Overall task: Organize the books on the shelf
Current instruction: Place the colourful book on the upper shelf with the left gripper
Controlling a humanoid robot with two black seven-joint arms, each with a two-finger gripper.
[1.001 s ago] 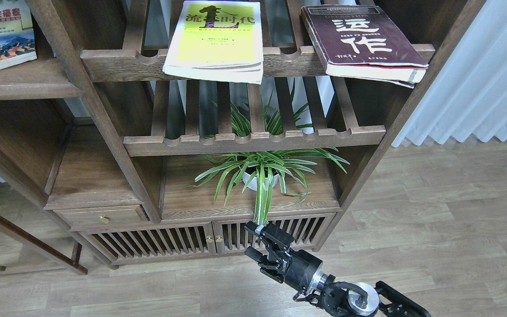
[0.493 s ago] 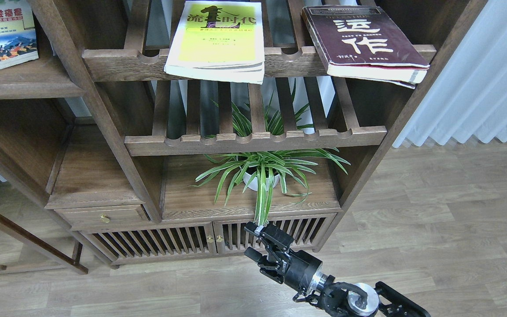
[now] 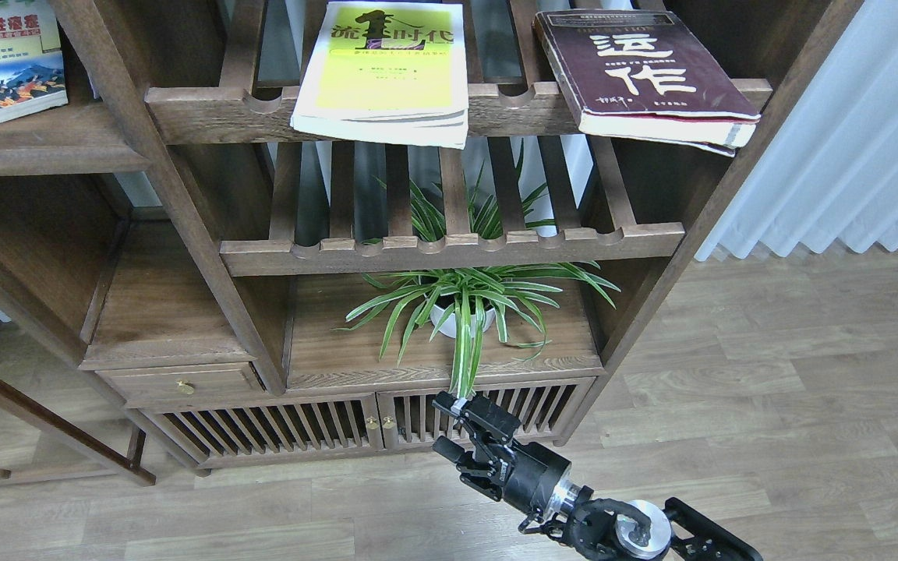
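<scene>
A yellow-green book (image 3: 385, 70) with black characters lies flat on the upper slatted rack, its front edge over the rail. A maroon book (image 3: 644, 74) with white characters lies on the same rack at the right, overhanging the rail. A white-green "300" book (image 3: 1, 62) lies on the solid dark-brown shelf (image 3: 36, 148) at the upper left. My right gripper (image 3: 443, 426) is open and empty, low in front of the cabinet doors, far below the books. My left gripper is out of view.
A potted spider plant (image 3: 464, 304) stands on the board under the lower slatted rack (image 3: 449, 249), its leaves hanging just above my right gripper. Slatted cabinet doors (image 3: 324, 428) and a small drawer (image 3: 184, 382) sit below. A white curtain (image 3: 846, 140) hangs at the right.
The view shifted slightly at first; the right gripper has stayed in place, open.
</scene>
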